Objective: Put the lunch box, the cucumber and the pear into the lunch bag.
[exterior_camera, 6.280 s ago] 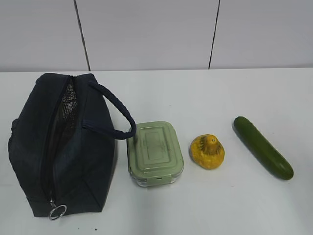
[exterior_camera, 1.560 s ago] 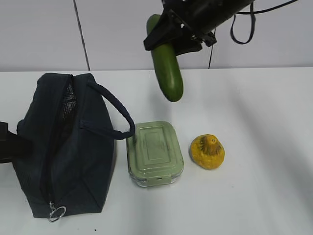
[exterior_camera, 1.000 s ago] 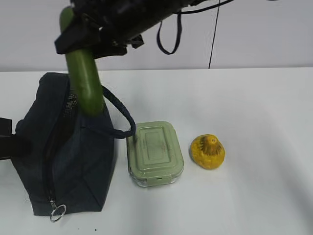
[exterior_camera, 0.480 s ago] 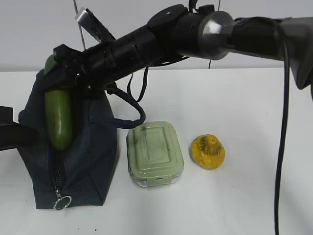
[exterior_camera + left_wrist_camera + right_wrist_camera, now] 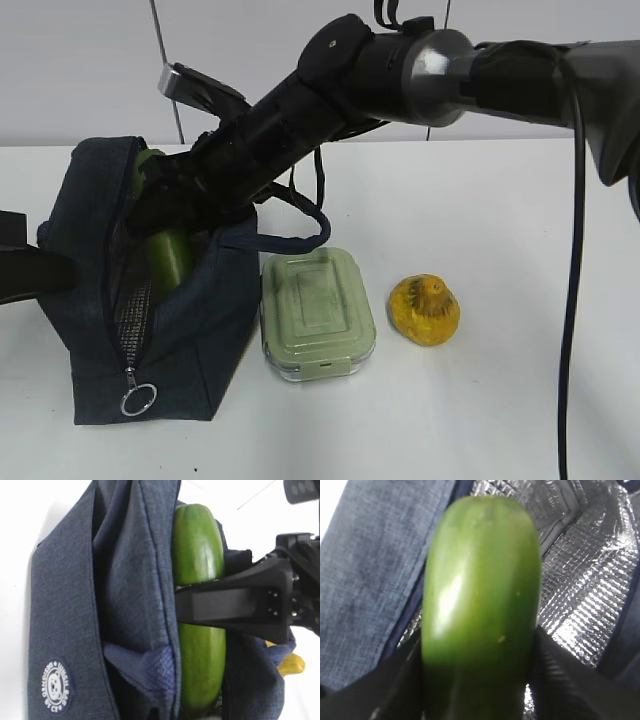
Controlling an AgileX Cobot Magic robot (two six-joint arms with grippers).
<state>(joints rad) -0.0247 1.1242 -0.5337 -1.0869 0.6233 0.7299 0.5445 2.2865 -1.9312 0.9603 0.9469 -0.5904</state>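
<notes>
The dark navy lunch bag [image 5: 190,330] stands at the left with its top gaping open. My right gripper [image 5: 178,215] reaches into that opening, open around the green cucumber [image 5: 170,258], whose lower part sits inside the bag. In the right wrist view the cucumber [image 5: 480,605] fills the space between the dark fingers [image 5: 555,680], over silver lining [image 5: 590,595]. My left gripper [image 5: 58,272] is at the bag's left side, shut on its fabric edge [image 5: 160,675]. The sage-green lunch box [image 5: 317,312] and the yellow pear [image 5: 425,310] rest on the table right of the bag.
The bag's loop handle [image 5: 300,228] hangs over toward the lunch box. A metal ring pull [image 5: 137,400] dangles at the bag's near end. The right arm [image 5: 430,70] spans from the upper right across the table. A grey wall runs behind.
The right gripper has sunk lower, carrying the cucumber from above the bag's rim down into the opening. The bag mouth has widened and its handle has swung right.
</notes>
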